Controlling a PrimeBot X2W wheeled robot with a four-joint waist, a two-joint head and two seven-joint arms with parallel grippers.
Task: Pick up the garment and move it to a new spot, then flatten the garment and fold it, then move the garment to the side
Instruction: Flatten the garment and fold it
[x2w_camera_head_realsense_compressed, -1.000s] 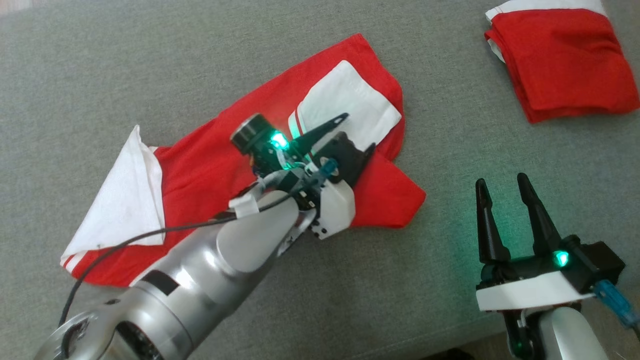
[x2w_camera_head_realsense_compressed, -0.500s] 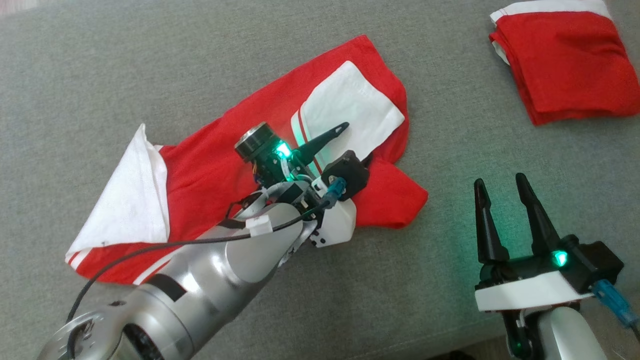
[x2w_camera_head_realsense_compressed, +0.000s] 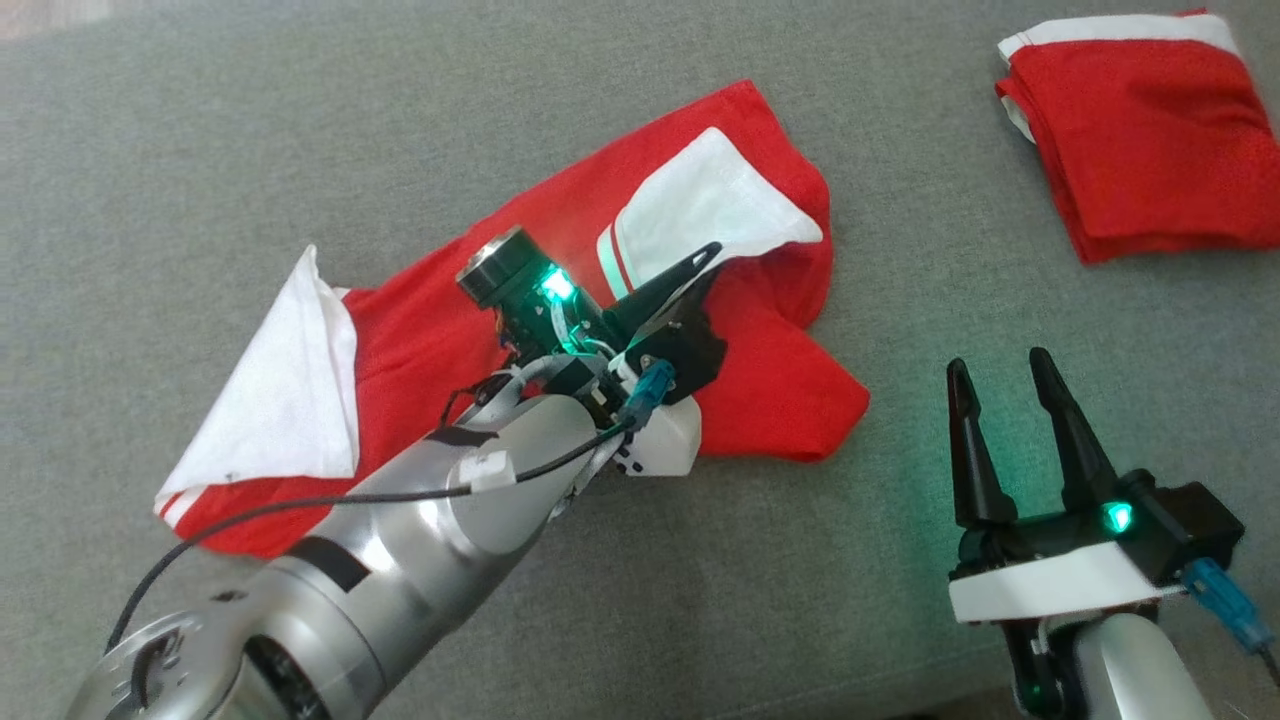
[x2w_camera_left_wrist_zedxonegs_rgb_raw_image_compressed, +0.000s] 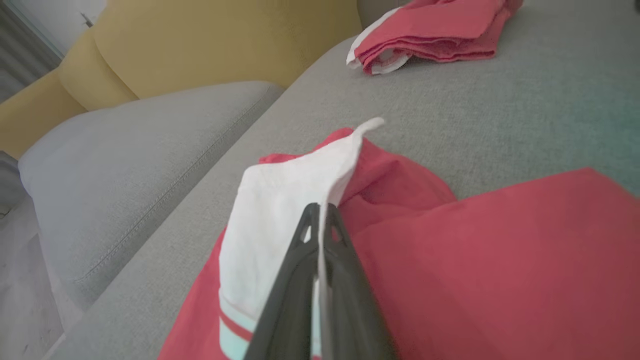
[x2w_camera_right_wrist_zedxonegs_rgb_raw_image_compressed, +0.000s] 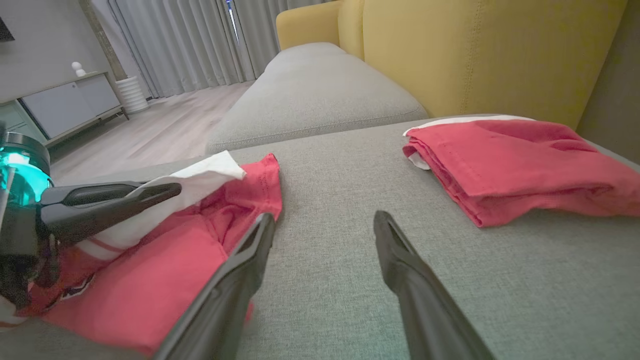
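The garment (x2w_camera_head_realsense_compressed: 420, 340), red with white panels, lies crumpled and unfolded across the middle of the grey cushion (x2w_camera_head_realsense_compressed: 300, 130), slanting from the near left toward the far edge. The left gripper (x2w_camera_head_realsense_compressed: 703, 262) is on it, fingers together and clamped on the edge of one white panel (x2w_camera_head_realsense_compressed: 700, 195), which rises off the red cloth in a small peak. I judge the flattening as under way: the cloth is gripped, but nearly all of it rests on the cushion. The rest of the flattening, the fold and the move aside are all left to do. The right gripper (x2w_camera_head_realsense_compressed: 1000, 365) hovers over bare cushion toward the near right corner, fingers apart and holding nothing, near the garment's closest lobe but clear of it. A folded pile (x2w_camera_head_realsense_compressed: 1160, 130) of like red and white cloth sits at the far right corner, well apart from the garment. The head view gives the garment's whole outline, including a second white panel (x2w_camera_head_realsense_compressed: 280, 400) at its left end. From above, though, it leaves the grip itself hard to read. The left wrist view settles that, showing the white edge pinched between the closed fingers (x2w_camera_left_wrist_zedxonegs_rgb_raw_image_compressed: 300, 265). The right wrist view shows the lift from the side, with the panel raised on the left gripper (x2w_camera_right_wrist_zedxonegs_rgb_raw_image_compressed: 165, 192). It also shows the room beyond: a yellow backrest (x2w_camera_right_wrist_zedxonegs_rgb_raw_image_compressed: 475, 50), a second grey seat (x2w_camera_right_wrist_zedxonegs_rgb_raw_image_compressed: 310, 95), curtains (x2w_camera_right_wrist_zedxonegs_rgb_raw_image_compressed: 175, 45) and a pale floor (x2w_camera_right_wrist_zedxonegs_rgb_raw_image_compressed: 150, 125).
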